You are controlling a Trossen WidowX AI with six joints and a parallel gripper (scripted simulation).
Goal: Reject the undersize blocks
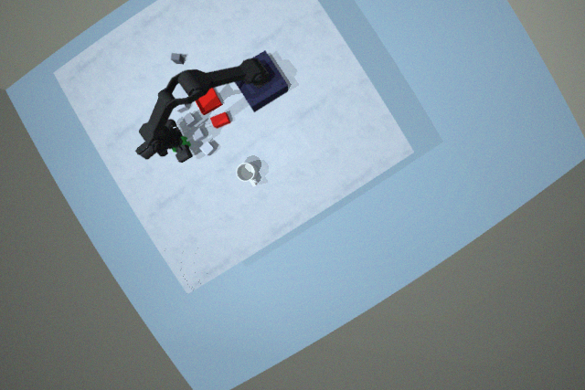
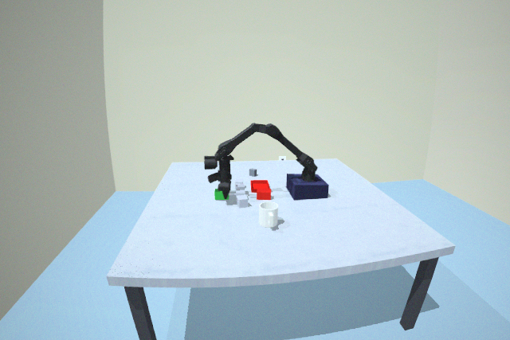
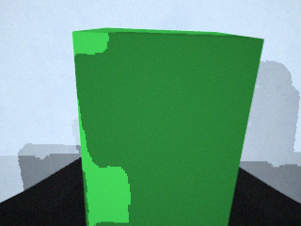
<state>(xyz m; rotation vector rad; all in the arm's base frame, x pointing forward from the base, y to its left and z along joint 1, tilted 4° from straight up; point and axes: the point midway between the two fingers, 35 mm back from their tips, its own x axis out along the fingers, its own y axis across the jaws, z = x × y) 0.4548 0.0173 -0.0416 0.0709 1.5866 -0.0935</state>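
The bores in the steel blocks [image 1: 207,147] [image 2: 241,200] are too small to tell; the wrist picture's bottom edge cuts off the green GO gauge [image 1: 183,143] [image 2: 220,194] [image 3: 165,122]

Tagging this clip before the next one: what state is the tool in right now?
Tool: closed on the green gauge, which sits between its fingers.
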